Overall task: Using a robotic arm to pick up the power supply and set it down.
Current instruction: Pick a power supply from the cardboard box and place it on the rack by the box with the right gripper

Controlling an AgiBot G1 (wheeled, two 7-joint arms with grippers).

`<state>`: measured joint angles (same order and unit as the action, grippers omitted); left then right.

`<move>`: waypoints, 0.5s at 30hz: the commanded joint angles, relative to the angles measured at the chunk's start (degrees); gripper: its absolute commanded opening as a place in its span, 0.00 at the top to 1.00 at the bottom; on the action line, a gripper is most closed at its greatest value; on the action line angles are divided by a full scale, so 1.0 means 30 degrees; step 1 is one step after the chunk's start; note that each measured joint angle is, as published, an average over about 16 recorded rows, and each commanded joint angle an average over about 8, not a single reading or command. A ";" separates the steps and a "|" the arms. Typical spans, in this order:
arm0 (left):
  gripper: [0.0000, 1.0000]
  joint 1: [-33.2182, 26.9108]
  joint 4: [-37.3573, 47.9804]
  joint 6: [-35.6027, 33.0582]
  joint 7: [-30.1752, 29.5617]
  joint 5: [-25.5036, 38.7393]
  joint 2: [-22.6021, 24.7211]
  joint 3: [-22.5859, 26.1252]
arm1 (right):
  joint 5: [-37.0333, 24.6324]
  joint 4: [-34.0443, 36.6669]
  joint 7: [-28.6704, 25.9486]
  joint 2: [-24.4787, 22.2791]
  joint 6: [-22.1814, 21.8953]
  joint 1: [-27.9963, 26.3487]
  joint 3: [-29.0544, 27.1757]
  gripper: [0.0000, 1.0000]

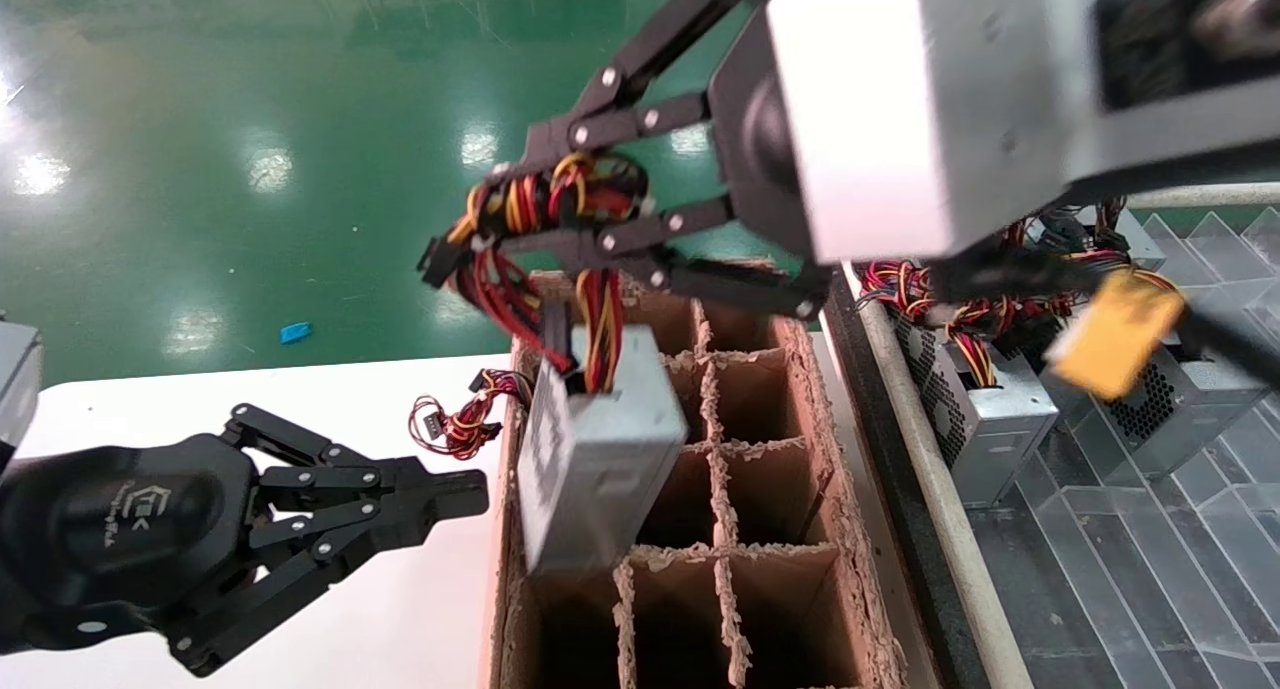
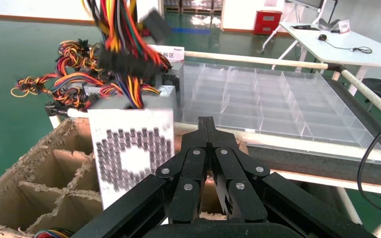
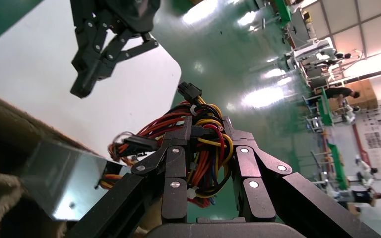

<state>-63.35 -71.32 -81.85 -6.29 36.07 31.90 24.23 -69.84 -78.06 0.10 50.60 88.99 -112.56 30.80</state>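
My right gripper (image 1: 545,204) is clamped on the wire bundle (image 1: 540,197) of the power supply (image 1: 598,449), whose silver box hangs tilted below my fingers, its lower end over, perhaps just inside, a left-column cell of the cardboard divided carton (image 1: 760,559). My left gripper (image 1: 470,491), fingers pressed together, rests idle over the white table (image 1: 420,609) just left of the carton. To the right, more power supplies (image 1: 985,409) sit in a clear divided tray (image 1: 1150,569).
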 commanded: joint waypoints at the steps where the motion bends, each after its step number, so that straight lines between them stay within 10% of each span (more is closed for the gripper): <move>1: 1.00 0.0000 0.0000 0.0000 0.0000 0.0000 0.0000 0.0000 | 0.0170 -0.0007 -0.0006 -0.0187 0.0076 -0.0601 0.0230 1.00; 15: 1.00 0.0000 0.0000 0.0000 0.0000 0.0000 0.0000 0.0000 | 0.3861 0.0003 0.0595 -0.2864 0.0518 -0.4415 0.3655 1.00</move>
<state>-63.35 -71.32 -81.85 -6.29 36.07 31.90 24.23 -58.71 -78.08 1.68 41.86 90.49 -125.91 41.94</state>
